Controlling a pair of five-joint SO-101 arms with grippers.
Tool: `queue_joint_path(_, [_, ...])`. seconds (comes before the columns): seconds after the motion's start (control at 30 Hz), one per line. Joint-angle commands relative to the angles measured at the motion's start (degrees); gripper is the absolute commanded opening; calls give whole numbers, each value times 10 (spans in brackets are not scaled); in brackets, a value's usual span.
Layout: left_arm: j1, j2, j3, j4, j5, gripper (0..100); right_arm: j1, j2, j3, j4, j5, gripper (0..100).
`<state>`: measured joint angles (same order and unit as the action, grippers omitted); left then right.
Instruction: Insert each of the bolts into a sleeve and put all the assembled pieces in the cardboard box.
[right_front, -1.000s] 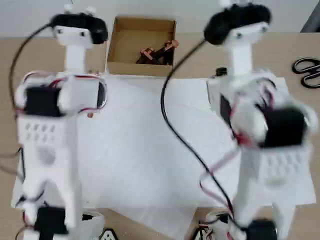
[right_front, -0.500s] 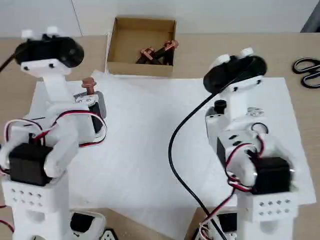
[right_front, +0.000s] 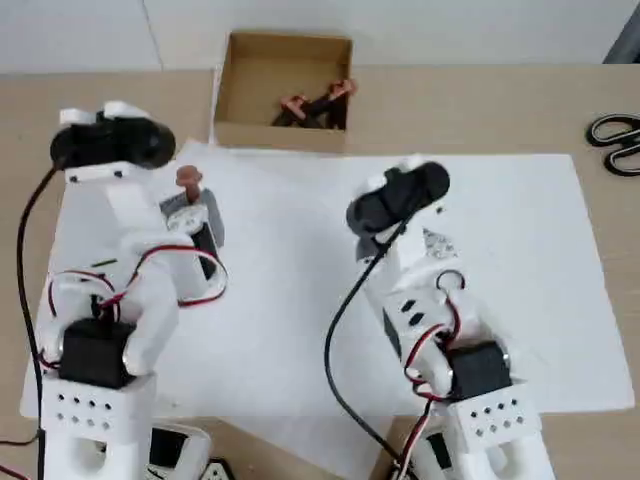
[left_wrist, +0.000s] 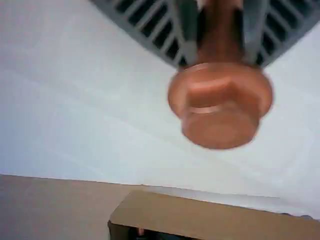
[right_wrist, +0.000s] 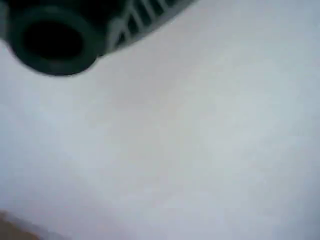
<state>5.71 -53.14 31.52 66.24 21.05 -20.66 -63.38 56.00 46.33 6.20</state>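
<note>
A copper bolt (right_front: 188, 180) stands head up in my left gripper (right_front: 192, 207), which is shut on its shaft over the left part of the white sheet. From the left wrist, the bolt's head (left_wrist: 220, 102) hangs beyond the grey fingers (left_wrist: 186, 35). My right gripper (right_wrist: 75, 15) holds a black sleeve (right_wrist: 52, 42) just above the sheet. The right arm's wrist (right_front: 398, 200) covers that gripper from above, near the sheet's middle. The cardboard box (right_front: 240, 95) at the back holds several assembled pieces (right_front: 318, 105).
A white paper sheet (right_front: 290, 270) covers most of the tabletop. Scissors (right_front: 615, 140) lie at the far right edge. The box's near wall (left_wrist: 215, 220) is seen from the left wrist. A black cable (right_front: 335, 340) loops beside the right arm.
Both arms have drawn back from the box. The right arm has swung left toward the sheet's middle. The left arm has shifted a little with the bolt still held.
</note>
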Motion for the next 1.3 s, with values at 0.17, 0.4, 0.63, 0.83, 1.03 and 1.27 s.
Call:
queue_joint_path(0.17, [4,-61,84,-114,48,6,-85,-123,168,-133,3,6])
queue_joint_path(0.4, [66,-88,114,-155,63,6,-98,-233,270,-188,-31,6])
queue_joint_path(0.63, [118,-90,133,-188,64,6,-133,-283,322,-187,-108,6])
queue_joint_path(0.83, [156,-91,204,-291,64,6,-144,-287,345,-189,-111,6])
queue_joint_path(1.03, [183,-91,239,-316,64,6,-162,-287,346,-189,-111,6])
queue_joint_path(1.27, [192,-90,241,-314,64,6,-183,-287,346,-189,-108,6])
